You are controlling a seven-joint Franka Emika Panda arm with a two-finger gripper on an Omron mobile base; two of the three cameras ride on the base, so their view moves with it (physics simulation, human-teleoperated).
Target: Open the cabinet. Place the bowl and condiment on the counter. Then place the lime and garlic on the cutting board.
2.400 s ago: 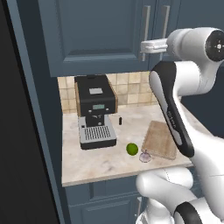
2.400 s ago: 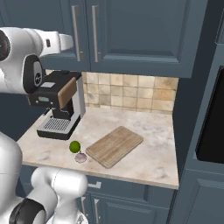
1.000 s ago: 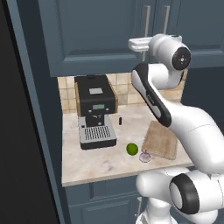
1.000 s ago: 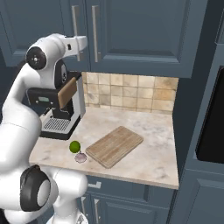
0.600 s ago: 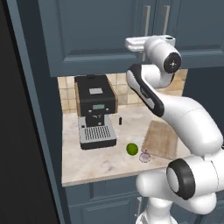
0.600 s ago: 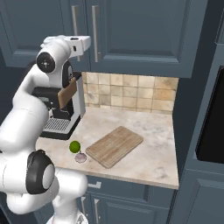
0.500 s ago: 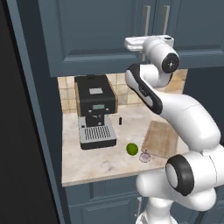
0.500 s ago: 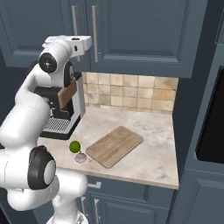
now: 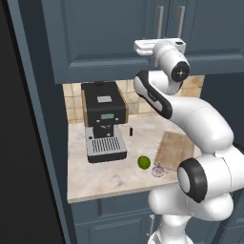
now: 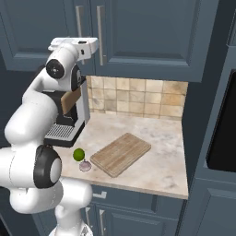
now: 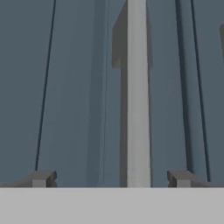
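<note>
Step in hand is opening the cabinet (image 9: 109, 38), doors shut. Fingers (image 11: 41, 178) stand apart, handle (image 11: 136, 92) between them. Next: advance, close on it, pull. Lime (image 9: 144, 162) and garlic (image 9: 157, 170) lie on the counter (image 10: 161, 161) beside the board (image 10: 120, 154).

Backsplash: tan square tiles (image 10: 138, 97) behind the worktop.
Appliance: black espresso machine (image 9: 102, 121) at the back left corner of the worktop.
Lower units: slate-blue doors (image 10: 138, 212) with silver handles.
Right side: tall dark unit (image 10: 221, 124) with a black recess.
</note>
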